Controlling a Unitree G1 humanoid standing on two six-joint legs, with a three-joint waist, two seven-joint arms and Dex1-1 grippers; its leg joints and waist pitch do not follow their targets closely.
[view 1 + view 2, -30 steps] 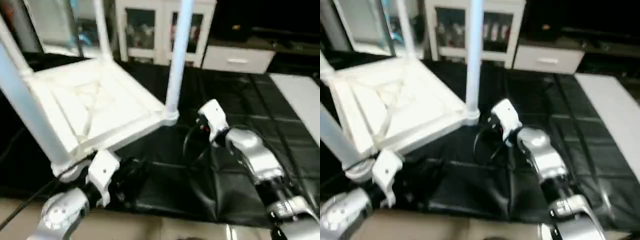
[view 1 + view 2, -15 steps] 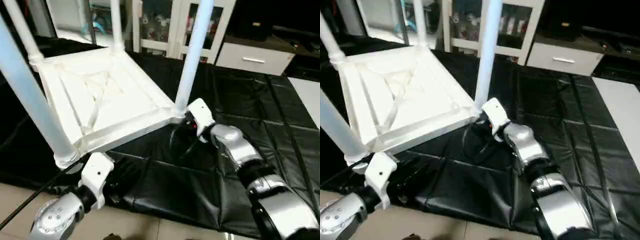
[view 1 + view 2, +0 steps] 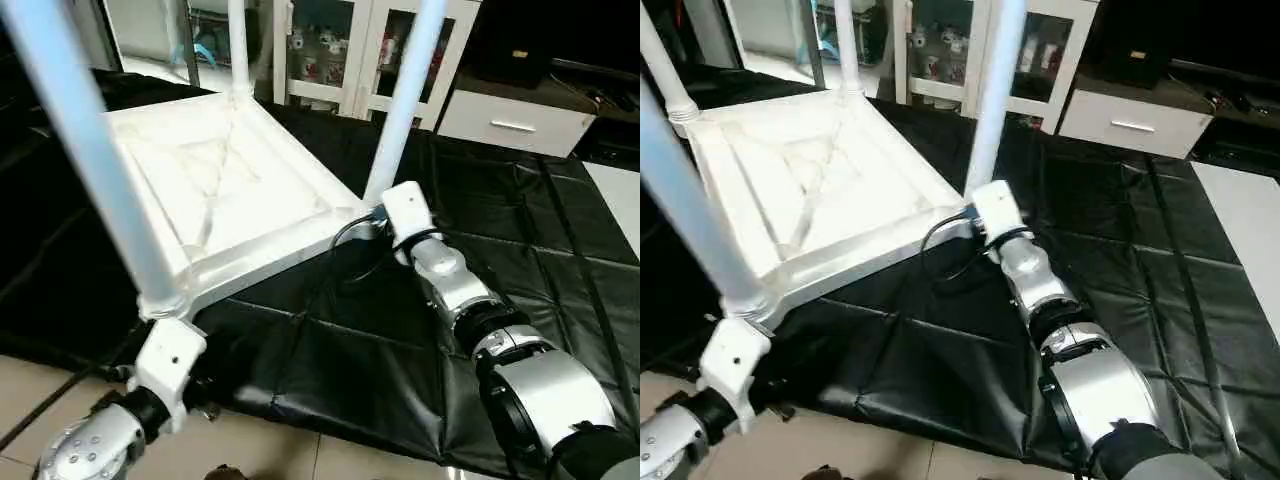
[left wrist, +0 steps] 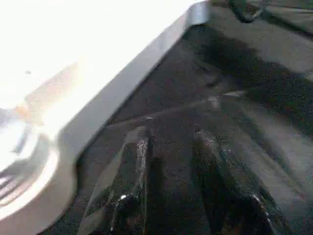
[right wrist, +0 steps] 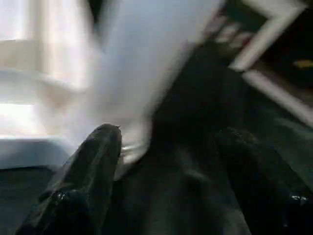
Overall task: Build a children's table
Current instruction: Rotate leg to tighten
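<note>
The children's table (image 3: 225,195) lies upside down on the black-draped tabletop (image 3: 500,250), its ribbed underside up and legs standing in the corner sockets, so the build looks close to finished. Since the earlier frames the right gripper (image 5: 166,147) has reached forward to the right-hand leg (image 3: 405,95); its fingers (image 5: 98,161) are spread apart with the leg's flared base just ahead, not gripped. The left gripper (image 4: 171,161) has moved to just below the near-left corner socket (image 3: 160,300), fingers (image 4: 134,166) slightly parted and holding nothing, beside the table's edge.
</note>
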